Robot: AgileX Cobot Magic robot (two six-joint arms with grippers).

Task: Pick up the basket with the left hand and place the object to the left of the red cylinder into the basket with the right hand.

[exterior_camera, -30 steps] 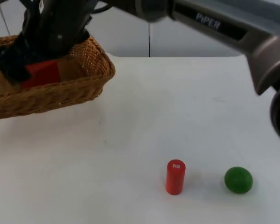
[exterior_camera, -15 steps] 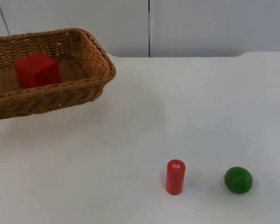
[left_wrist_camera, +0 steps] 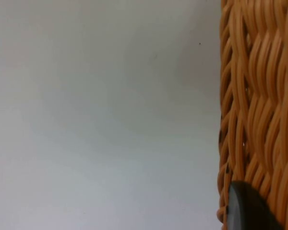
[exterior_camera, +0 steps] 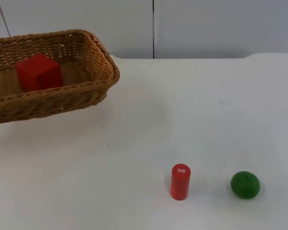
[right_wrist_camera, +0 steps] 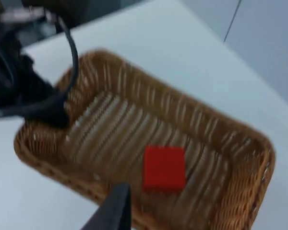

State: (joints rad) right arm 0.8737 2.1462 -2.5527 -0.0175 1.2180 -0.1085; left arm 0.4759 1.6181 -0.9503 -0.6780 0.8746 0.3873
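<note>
Basket [exterior_camera: 81, 91] at counter's [exterior_camera: 134, 143] far left edge, raised.
Holds red cube [exterior_camera: 38, 72]; left gripper [left_wrist_camera: 247, 208] clamped on rim; right gripper's [right_wrist_camera: 116, 211] state unclear.

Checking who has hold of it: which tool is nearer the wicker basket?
Left. The left tool grips the wicker basket, fingertip against its woven wall. The right tool hangs above it, apart, over the red cube inside.

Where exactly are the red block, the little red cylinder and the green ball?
red block [exterior_camera: 38, 72]: top view, its front face, inside the basket.
red cylinder [exterior_camera: 180, 183]: top view, middle of its side.
green ball [exterior_camera: 245, 185]: top view, centre of its surface.
</note>
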